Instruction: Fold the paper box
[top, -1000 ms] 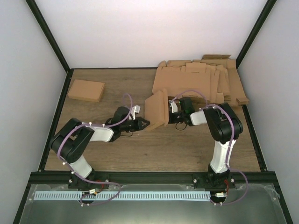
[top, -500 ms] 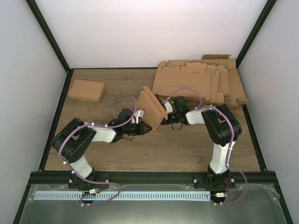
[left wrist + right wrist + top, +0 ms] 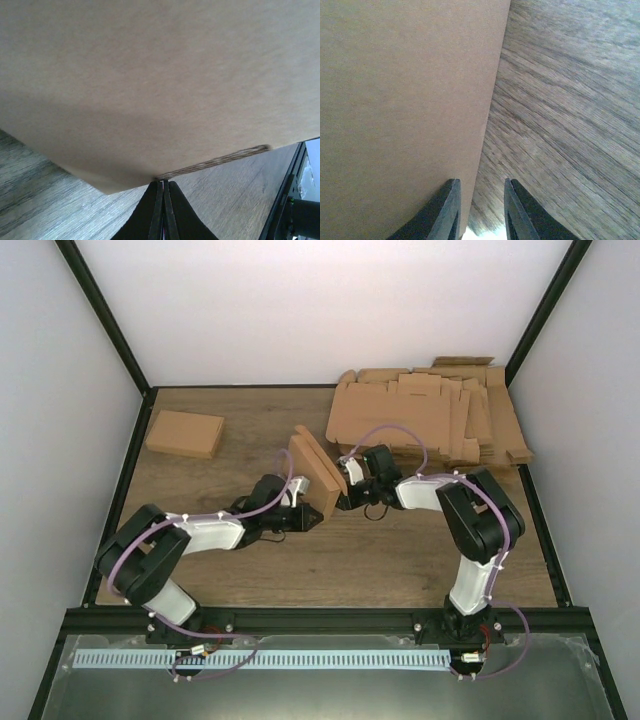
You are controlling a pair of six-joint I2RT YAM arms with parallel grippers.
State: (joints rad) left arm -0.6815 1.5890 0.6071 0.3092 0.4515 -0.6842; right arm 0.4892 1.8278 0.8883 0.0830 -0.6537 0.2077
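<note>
The paper box [image 3: 318, 472], plain brown cardboard folded flat-sided, stands tilted on edge at the table's middle, between my two grippers. My left gripper [image 3: 312, 516] is shut, and its tips [image 3: 163, 183] press against the box's lower corrugated edge [image 3: 215, 162] with nothing between them. The box's brown panel [image 3: 150, 75] fills most of the left wrist view. My right gripper [image 3: 345, 498] is just right of the box. Its jaws [image 3: 480, 181] stand apart, with wood grain showing in the gap. The box's panel [image 3: 405, 100] lies along the left finger [image 3: 449, 210].
A thick pile of flat cardboard sheets [image 3: 430, 420] lies at the back right, close behind the right arm. A closed brown box [image 3: 184, 433] sits at the back left. Black frame rails [image 3: 120, 480] bound the wooden table [image 3: 350, 560].
The box has shifted left and tipped further over. My right gripper followed it leftward and its jaws opened. The left gripper stayed shut under the box's lower edge.
</note>
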